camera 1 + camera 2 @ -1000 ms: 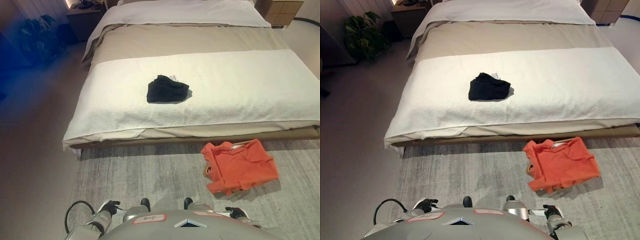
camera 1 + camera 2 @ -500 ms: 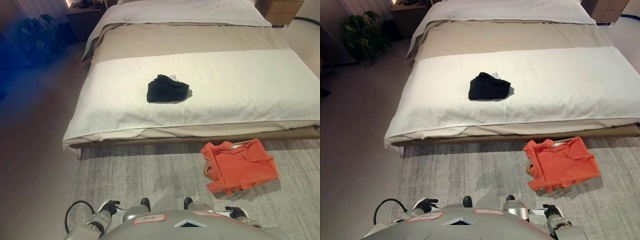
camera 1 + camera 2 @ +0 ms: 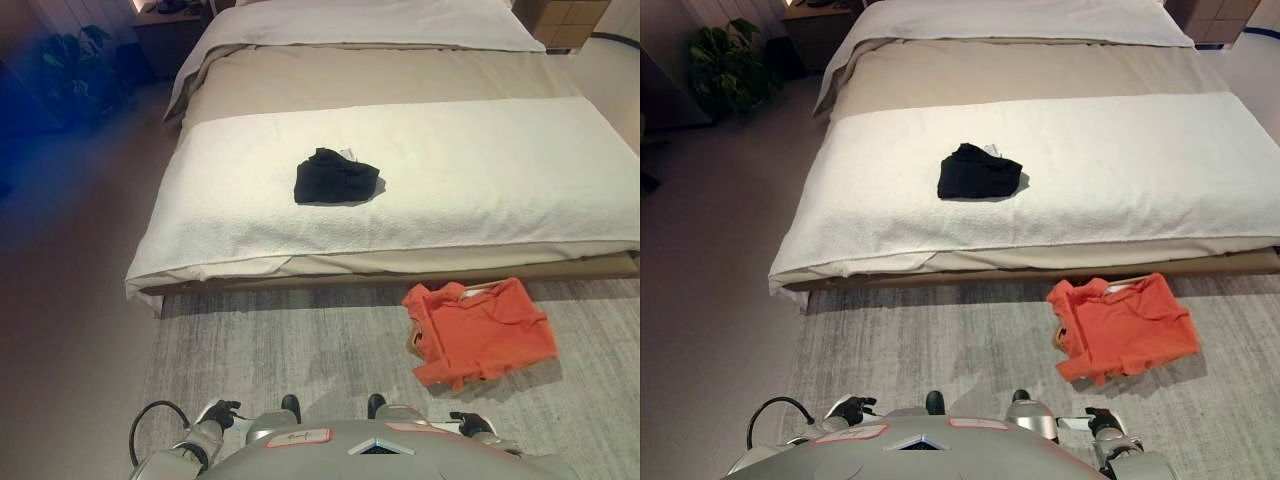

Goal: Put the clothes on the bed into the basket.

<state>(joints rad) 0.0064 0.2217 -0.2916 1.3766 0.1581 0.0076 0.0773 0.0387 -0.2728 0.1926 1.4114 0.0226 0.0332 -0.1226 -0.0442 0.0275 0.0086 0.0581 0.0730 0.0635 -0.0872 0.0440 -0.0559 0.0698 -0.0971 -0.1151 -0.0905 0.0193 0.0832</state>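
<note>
We see black garment (image 3: 336,178) on bed (image 3: 480,170), orange shirt (image 3: 1122,326) over basket (image 3: 1058,333), both beyond hands; how far fingers are spread unreadable. Plant (image 3: 728,68) clear only in right eye view.

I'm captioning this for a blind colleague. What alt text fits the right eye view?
A crumpled black garment lies on the white blanket of a wide beige bed, while an orange shirt is draped over a basket on the grey rug at the bed's foot. A dark robot hand shows at the bottom edge.
</note>
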